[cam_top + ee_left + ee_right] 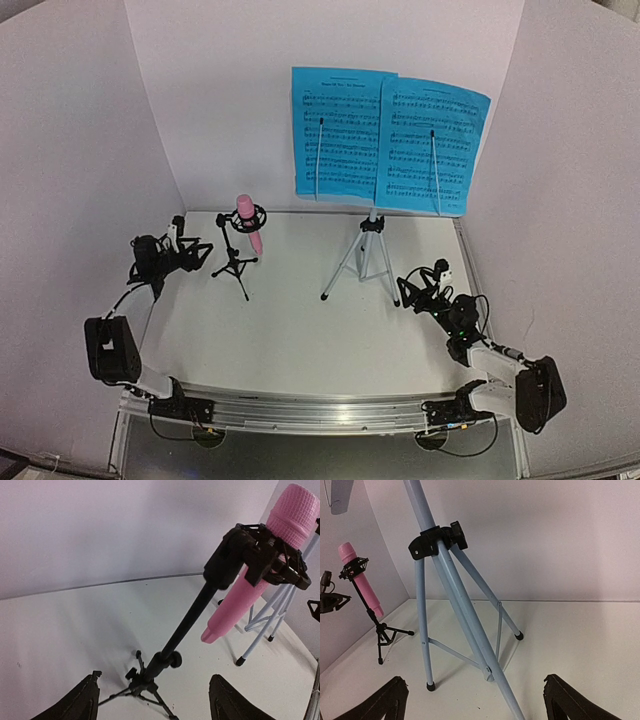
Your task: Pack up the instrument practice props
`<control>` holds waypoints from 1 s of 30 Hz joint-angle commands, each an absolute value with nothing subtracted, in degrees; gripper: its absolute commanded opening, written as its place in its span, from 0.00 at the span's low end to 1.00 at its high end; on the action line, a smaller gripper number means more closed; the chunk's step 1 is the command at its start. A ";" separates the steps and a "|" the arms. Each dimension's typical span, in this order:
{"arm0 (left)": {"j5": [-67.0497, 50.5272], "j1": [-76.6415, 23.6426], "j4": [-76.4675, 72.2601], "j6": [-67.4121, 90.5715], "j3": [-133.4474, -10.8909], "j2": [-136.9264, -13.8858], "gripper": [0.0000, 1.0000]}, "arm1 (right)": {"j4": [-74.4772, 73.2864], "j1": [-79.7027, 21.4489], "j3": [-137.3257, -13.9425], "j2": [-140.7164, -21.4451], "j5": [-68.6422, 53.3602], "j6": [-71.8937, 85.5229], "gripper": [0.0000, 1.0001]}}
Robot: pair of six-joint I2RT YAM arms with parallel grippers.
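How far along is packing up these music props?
Done: nothing; the pink microphone sits in its black mic stand, blue sheet music on the music stand. In hand: nothing; open left fingers face the mic stand, open right fingers the music stand's legs. Left: everything.

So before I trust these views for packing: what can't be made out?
Desk of the music stand: top view, hidden behind the blue sheet-music pages; right wrist view, cut off by the top edge.
Printed notes: top view, too small to read.
Mic stand, feet: left wrist view, partly cut off by the bottom edge.
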State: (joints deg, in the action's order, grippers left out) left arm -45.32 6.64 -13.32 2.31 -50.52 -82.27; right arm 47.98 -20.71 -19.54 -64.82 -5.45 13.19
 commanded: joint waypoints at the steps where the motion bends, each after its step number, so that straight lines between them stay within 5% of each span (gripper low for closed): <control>1: -56.15 2.67 -13.73 -9.43 -58.64 -88.93 0.73 | 49.50 -20.91 -20.87 -64.30 -7.64 14.42 0.92; 7: -57.99 0.95 -15.03 -8.16 -65.98 -96.63 0.69 | 49.53 -20.91 -19.14 -61.47 -7.02 15.84 0.92; 13: -62.02 0.21 -12.42 -9.02 -70.74 -100.42 0.43 | 49.30 -20.83 -18.44 -60.03 -6.25 16.06 0.92; 21: -61.75 0.18 -13.14 -7.69 -71.86 -102.34 0.26 | 48.88 -20.84 -19.77 -61.00 -6.89 16.00 0.92; 26: -60.88 0.18 -13.97 -6.11 -71.04 -102.41 0.01 | 48.41 -20.83 -20.49 -61.07 -7.50 16.16 0.92; 30: -60.14 0.18 -17.36 -1.94 -68.88 -100.63 0.00 | 45.45 -20.85 -21.81 -59.92 -8.49 16.65 0.91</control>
